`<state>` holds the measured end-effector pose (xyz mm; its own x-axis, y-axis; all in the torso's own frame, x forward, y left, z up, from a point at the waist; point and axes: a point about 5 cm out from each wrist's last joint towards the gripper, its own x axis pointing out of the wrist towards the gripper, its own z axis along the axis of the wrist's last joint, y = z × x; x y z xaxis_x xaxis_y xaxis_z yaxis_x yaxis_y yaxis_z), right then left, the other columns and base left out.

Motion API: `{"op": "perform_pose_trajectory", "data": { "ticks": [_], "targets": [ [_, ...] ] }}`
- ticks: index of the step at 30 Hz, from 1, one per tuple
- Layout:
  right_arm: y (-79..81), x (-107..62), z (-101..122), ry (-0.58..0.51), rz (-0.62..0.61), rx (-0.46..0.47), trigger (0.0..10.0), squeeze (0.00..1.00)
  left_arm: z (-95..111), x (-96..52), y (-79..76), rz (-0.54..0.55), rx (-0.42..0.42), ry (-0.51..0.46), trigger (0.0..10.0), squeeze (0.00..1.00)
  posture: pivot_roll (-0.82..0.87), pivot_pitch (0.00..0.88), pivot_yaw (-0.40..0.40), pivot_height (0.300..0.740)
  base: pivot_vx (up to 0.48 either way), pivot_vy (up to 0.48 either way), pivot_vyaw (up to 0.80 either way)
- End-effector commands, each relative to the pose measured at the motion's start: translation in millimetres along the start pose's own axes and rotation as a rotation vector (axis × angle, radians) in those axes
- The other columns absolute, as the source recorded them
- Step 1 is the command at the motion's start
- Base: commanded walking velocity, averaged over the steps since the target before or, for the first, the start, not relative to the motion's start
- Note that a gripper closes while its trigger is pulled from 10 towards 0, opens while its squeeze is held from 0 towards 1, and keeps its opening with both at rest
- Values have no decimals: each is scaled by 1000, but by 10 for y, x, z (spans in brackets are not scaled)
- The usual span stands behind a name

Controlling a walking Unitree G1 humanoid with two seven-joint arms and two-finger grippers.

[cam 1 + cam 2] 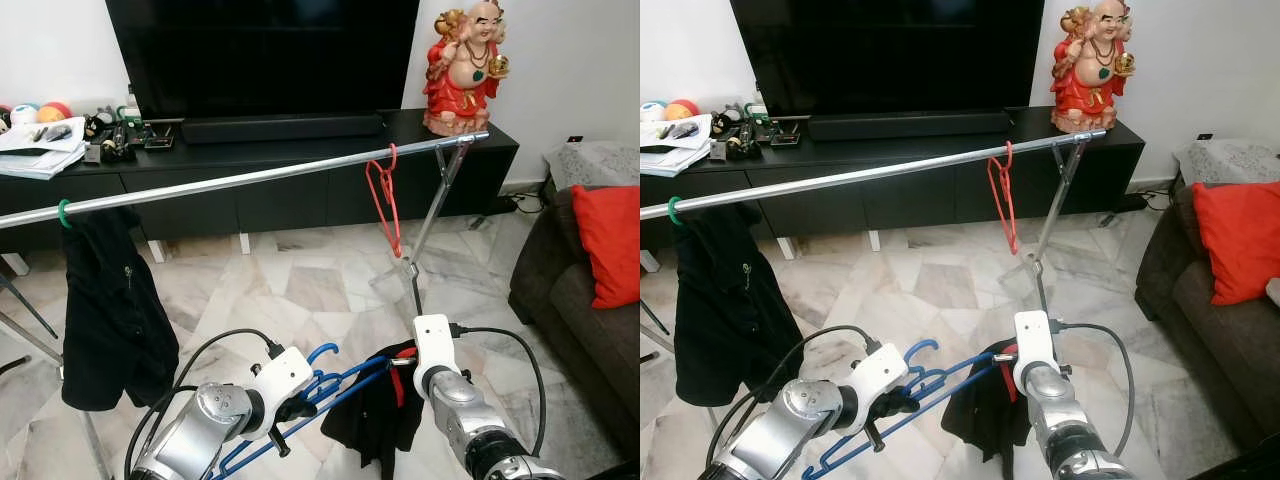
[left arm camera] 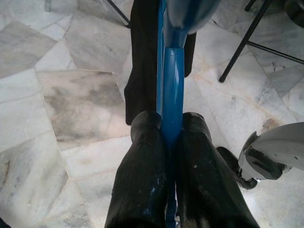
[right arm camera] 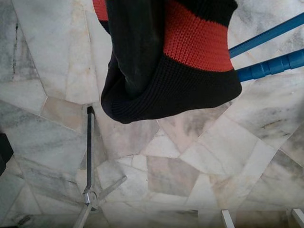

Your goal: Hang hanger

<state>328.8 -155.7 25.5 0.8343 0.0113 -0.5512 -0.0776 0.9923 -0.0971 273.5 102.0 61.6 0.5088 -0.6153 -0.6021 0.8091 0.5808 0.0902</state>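
Left wrist: hanger (image 2: 171,85) top cropped.

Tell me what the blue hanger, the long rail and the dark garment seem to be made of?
The blue hanger looks like glossy moulded plastic, judging by its smooth sheen. The rail appears to be polished metal tube, silvery with bright highlights. The garment looks knitted, probably wool or acrylic: ribbed stitches show in its black and red bands.

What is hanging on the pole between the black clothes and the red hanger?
Nothing: in the left eye view the pole is bare between the black clothes and red hanger.
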Motion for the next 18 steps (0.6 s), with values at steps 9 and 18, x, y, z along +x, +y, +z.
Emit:
{"op": "perform_pose_trajectory", "data": {
  "ticks": [9, 18],
  "targets": [
    [16, 10, 75, -10, 9, 9, 10000, 0, 58, -11, 75, 37, 14, -16, 10000, 0, 5, 0, -31, 740, 0, 0, 0],
    [105, 10, 108, -20, 61, -77, 10000, 0, 253, 83, 163, 211, -50, -146, 10000, 0, 0, 0, -44, 740, 0, 0, 0]
  ]
}}
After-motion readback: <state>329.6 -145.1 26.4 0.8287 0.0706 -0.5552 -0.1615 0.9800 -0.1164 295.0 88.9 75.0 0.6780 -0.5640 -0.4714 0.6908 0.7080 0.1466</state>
